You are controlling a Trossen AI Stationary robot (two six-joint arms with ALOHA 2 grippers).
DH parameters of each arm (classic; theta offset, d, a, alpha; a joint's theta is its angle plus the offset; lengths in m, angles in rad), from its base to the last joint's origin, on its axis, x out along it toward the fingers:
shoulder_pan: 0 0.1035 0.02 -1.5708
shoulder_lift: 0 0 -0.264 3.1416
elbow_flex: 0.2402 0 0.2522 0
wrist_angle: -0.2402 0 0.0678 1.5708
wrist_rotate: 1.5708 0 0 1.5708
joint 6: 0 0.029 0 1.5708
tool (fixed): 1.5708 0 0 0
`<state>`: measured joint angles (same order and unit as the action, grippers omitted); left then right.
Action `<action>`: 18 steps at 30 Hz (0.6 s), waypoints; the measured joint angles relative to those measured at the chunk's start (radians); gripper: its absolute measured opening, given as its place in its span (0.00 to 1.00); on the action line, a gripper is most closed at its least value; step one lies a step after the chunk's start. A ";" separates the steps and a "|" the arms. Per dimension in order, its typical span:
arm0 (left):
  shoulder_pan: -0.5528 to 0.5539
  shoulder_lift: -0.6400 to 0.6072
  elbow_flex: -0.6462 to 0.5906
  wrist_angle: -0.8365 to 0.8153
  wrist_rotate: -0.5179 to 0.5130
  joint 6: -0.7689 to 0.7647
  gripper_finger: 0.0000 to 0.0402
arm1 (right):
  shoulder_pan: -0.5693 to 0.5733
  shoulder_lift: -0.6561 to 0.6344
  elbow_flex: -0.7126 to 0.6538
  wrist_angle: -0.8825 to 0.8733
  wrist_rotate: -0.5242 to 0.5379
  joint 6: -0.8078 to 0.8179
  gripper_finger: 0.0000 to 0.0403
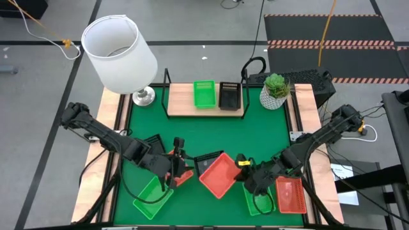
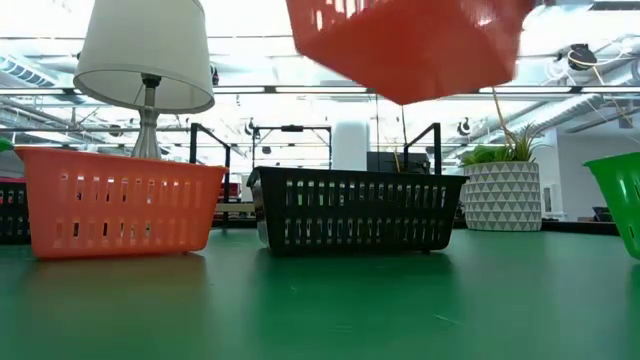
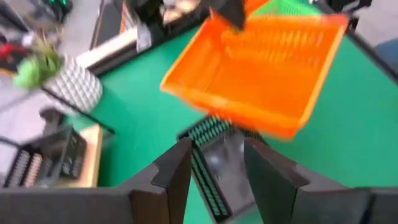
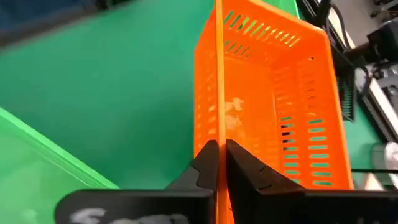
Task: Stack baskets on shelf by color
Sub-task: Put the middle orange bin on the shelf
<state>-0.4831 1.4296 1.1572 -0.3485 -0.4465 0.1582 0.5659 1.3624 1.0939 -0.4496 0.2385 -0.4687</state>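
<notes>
Right tool (image 4: 219,163) clamped on rim of empty orange basket (image 1: 220,174) lifted over worktop (image 1: 211,134), left tool (image 3: 214,177) fingers apart above black basket (image 3: 214,168), green basket (image 1: 204,93) and another black basket (image 1: 230,96) on far shelf (image 1: 182,97)

Green mat table (image 1: 211,137): shelf (image 1: 182,99), lamp (image 1: 121,54), plant pot (image 1: 275,92), baskets (image 1: 153,198).

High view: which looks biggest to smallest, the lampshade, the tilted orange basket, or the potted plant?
1. Lampshade, though it stands nearer the overhead camera.
2. Tilted orange basket.
3. Potted plant.
</notes>
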 joint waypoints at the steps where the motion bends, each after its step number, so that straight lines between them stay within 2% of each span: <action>1: 0.000 0.000 0.000 0.013 0.000 0.023 0.40 | -0.012 0.000 0.000 -0.011 0.000 -0.014 0.02; 8: -0.002 0.010 0.000 0.098 0.002 0.149 0.60 | -0.109 0.005 0.000 -0.011 -0.013 -0.068 0.02; 10: -0.010 0.010 0.000 0.109 0.001 0.174 0.65 | -0.141 0.005 0.000 -0.012 -0.066 -0.072 0.02; 13: -0.027 0.010 0.000 0.116 0.023 0.224 0.66 | -0.183 0.005 0.000 -0.013 -0.128 -0.076 0.02; 18: -0.013 0.020 0.000 0.102 0.081 0.216 0.59 | -0.235 0.005 0.000 0.000 -0.139 -0.096 0.02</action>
<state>-0.4963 1.4498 1.1568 -0.2462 -0.3660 0.3746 0.3310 1.3674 1.0939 -0.4500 0.0994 -0.5649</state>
